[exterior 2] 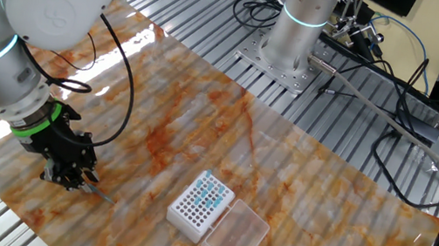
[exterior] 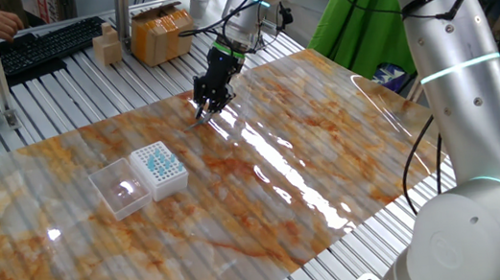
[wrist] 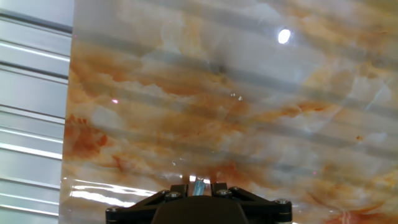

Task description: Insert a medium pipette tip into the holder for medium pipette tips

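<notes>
The holder for medium pipette tips (exterior: 158, 168) is sitting mid-tabletop (exterior: 326, 130), lid open. Toward the far edge, the arm is leaning down steeply, its gripper (exterior: 204, 107) jaws pinching the medium pipette tip (wrist: 199, 184) just above the surface.

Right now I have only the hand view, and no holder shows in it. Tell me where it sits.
Observer: The holder for medium pipette tips stands on the marbled mat, well apart from the gripper.
Operator: Report the lid.
Observer: Its clear lid lies open beside the box, on the side away from the gripper.
Operator: Describe what I'm holding.
Observer: The medium pipette tip sticks out sideways from the shut fingers, low over the mat; I can't tell whether it touches.
</notes>
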You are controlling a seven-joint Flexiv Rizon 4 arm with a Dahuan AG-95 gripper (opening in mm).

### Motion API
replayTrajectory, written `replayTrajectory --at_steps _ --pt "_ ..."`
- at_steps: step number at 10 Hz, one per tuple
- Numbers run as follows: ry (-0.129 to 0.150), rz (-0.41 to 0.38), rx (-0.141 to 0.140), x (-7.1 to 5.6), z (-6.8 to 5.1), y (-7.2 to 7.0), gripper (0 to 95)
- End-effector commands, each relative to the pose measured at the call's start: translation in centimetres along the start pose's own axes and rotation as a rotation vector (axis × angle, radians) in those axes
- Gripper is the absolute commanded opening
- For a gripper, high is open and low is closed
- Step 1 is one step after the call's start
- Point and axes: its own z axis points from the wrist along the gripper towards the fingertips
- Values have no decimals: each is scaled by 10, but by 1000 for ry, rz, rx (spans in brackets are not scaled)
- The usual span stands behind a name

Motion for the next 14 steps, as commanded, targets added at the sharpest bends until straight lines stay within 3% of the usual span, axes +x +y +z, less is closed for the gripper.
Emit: replayTrajectory --at_steps 1,5,6,14 --pt "7 4 0 -1 0 1 190" --pt "15 9 -1 -1 1 1 190" --pt "15 10 -1 -1 1 1 0" --pt "16 4 -6 -1 1 1 0"
